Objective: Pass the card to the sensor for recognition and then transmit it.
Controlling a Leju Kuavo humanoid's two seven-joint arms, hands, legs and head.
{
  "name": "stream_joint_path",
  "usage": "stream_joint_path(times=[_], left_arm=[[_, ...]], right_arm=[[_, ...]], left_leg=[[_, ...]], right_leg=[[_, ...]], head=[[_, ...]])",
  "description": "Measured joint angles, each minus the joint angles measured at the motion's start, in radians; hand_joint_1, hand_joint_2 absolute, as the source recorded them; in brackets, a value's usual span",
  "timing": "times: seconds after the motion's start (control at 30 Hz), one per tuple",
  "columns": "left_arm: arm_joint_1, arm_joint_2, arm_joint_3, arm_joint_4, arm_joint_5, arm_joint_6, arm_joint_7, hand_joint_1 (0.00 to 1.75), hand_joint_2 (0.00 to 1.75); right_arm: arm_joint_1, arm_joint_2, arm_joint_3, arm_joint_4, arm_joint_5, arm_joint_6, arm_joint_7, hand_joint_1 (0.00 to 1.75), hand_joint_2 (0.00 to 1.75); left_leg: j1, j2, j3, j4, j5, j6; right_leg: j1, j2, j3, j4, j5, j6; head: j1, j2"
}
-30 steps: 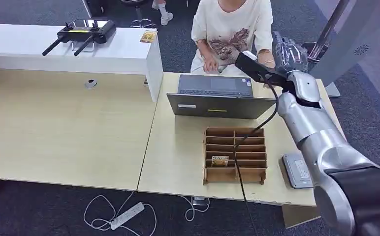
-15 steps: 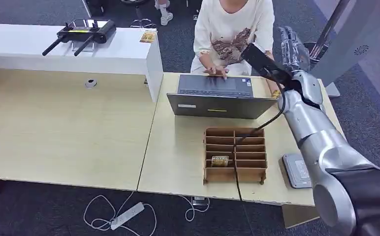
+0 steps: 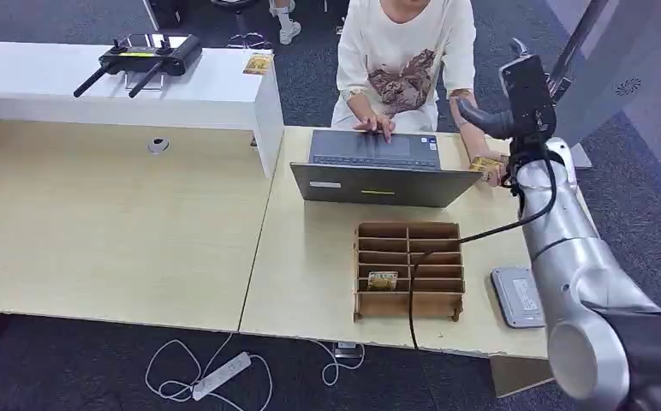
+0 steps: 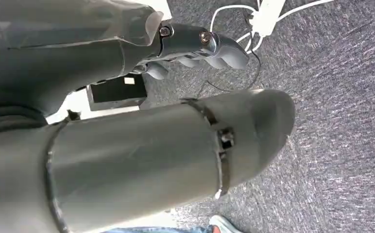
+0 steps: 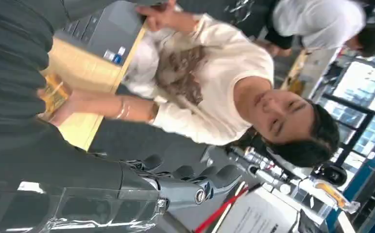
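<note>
A person's hand holds a yellow card (image 3: 485, 164) (image 5: 54, 94) on the table just right of the laptop (image 3: 378, 167). My right hand (image 3: 488, 120) (image 5: 176, 182) is raised above that card, beside the person's forearm, with its fingers stretched out and nothing in them. Another yellow card (image 3: 383, 279) lies in a slot of the brown cardboard organiser (image 3: 447, 301). The grey sensor pad (image 3: 517, 296) lies flat at the table's right edge, next to my right forearm. My left hand (image 4: 200, 43) hangs over the carpet, fingers loosely bent, holding nothing.
The person sits behind the laptop with their other hand (image 3: 377, 126) on its keyboard. A white counter (image 3: 224, 90) with a black remote controller (image 3: 143, 56) stands at the back left. A black cable (image 3: 413, 282) runs from my right wrist across the organiser.
My right hand has risen a little and turned. The person's hand now rests on the table with the yellow card, and their other hand has moved onto the keyboard.
</note>
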Motion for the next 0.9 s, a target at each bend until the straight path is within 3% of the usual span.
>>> stream_joint_path(times=[0.17,0.3,0.5,0.9], left_arm=[[0.001,0.0,-0.003,0.0,0.0,0.014,0.0,0.0,0.0],[0.001,0.001,-0.017,0.0,0.0,0.023,0.0,0.0,0.0],[0.0,0.002,-0.033,0.0,0.0,0.025,0.0,0.0,0.0],[-0.005,0.002,-0.059,0.0,0.0,0.031,0.002,0.0,0.0]], right_arm=[[0.048,-0.024,-0.026,-0.058,-0.148,0.119,-0.043,0.0,1.75],[0.119,-0.055,-0.026,-0.154,-0.369,0.262,-0.031,0.0,1.75],[0.246,-0.103,-0.015,-0.342,-0.566,0.303,0.004,0.0,1.75],[0.466,-0.201,-0.013,-0.622,-0.747,0.32,0.033,0.0,1.75]], left_leg=[[0.0,0.0,0.0,0.0,0.0,0.0],[0.0,0.0,0.0,0.0,0.0,0.0],[-0.001,0.0,0.0,0.0,0.0,0.0],[-0.002,-0.001,0.0,0.0,-0.001,0.001]], right_leg=[[0.0,0.0,0.0,0.0,0.0,0.0],[0.0,0.0,0.0,0.0,0.0,0.0],[-0.001,0.0,0.0,0.0,0.0,0.0],[-0.001,-0.001,0.001,0.0,0.0,0.0]], head=[[0.0,0.0],[0.0,0.0],[0.0,0.0],[0.0,0.0]])
